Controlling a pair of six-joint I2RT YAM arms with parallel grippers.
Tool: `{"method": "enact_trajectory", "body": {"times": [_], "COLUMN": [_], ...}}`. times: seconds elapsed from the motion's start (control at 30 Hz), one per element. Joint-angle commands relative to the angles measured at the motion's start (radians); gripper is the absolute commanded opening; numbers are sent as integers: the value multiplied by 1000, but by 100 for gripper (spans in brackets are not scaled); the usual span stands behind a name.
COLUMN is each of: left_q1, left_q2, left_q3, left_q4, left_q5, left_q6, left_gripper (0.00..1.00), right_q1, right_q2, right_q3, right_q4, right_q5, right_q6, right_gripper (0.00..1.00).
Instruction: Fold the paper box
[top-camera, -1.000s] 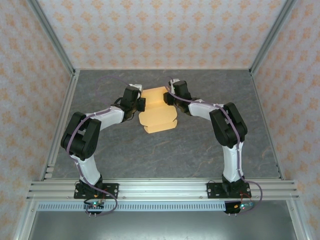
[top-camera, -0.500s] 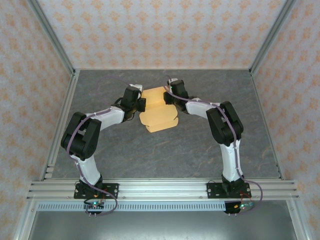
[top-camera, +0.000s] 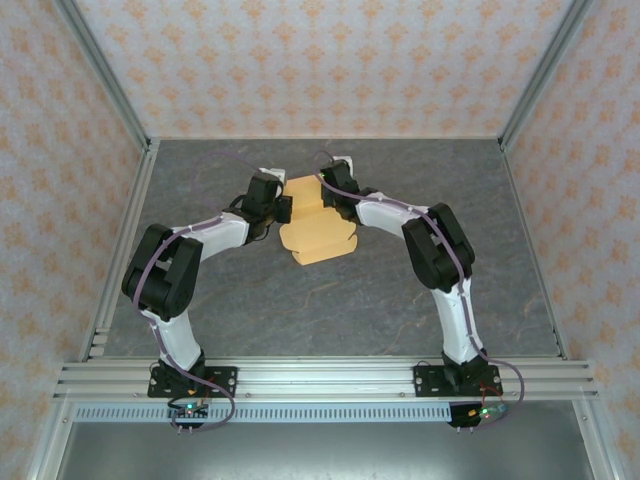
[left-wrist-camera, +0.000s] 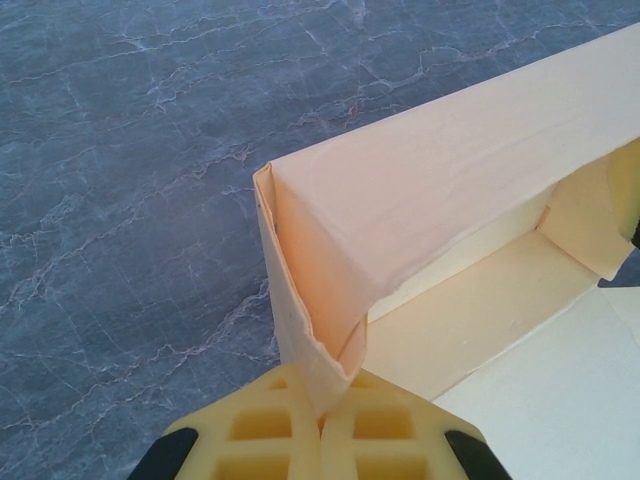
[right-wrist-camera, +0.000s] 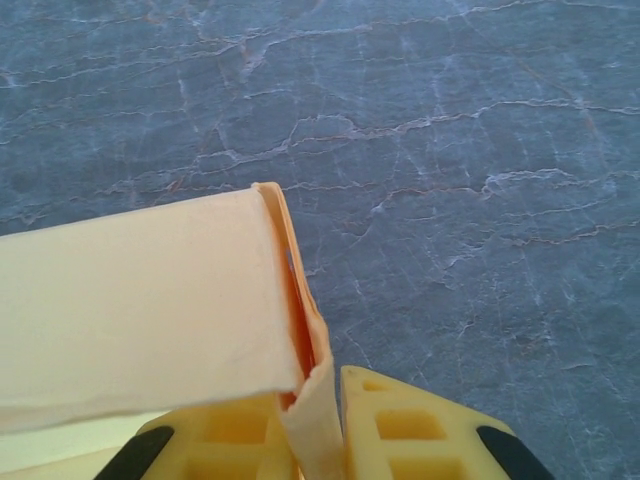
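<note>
Top external: grey marbled table (top-camera: 300, 300). Left arm (top-camera: 165, 275) and right arm (top-camera: 440, 250) both reach toward the far middle. The box (top-camera: 318, 228) lies on the table between them, a tan sheet with a notched near edge lying flat and its far part raised. Left gripper (top-camera: 283, 208) sits at the box's left side and right gripper (top-camera: 330, 190) at its far right corner. From above, the arms cover both sets of jaws, so the grip cannot be read here.

Left wrist: shows what the overhead view hides. The left gripper (left-wrist-camera: 322, 430) is closed, its yellow fingers (left-wrist-camera: 260, 430) pinching the lower corner of an upright box (left-wrist-camera: 430, 200) wall. That wall runs away to the upper right, with the open inside and flat floor panel to its right. The box's right end is cut off by the frame edge.

Right wrist: right gripper (right-wrist-camera: 320, 430) is clamped on a thin vertical flap at the box (right-wrist-camera: 140, 300) end, which passes between the fingers (right-wrist-camera: 400, 430). A broad box panel stretches left, out of frame. Bare table lies beyond. The finger bases are cut off at the bottom edge in both wrist views.
</note>
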Motion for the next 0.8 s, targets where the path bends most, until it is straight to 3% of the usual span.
{"method": "enact_trajectory", "body": {"times": [0.0,0.13,0.43,0.77], "left_q1": [-13,-13,-13,-13], "left_q2": [7,9,8,14], "left_q3": [23,24,29,40], "left_q4": [-18,-19,-39,-54], "left_q5": [26,23,-10,-19], "left_q6": [8,8,7,1], "left_gripper": [0,0,0,0], "right_q1": [-1,0,-38,-67], "right_q2": [39,51,-51,-150], "right_q3": [53,71,-44,-147], "right_q4": [-114,-136,-15,17], "right_q5": [169,176,-74,-245], "right_q6": [44,54,4,-40], "right_gripper": [15,15,33,51]}}
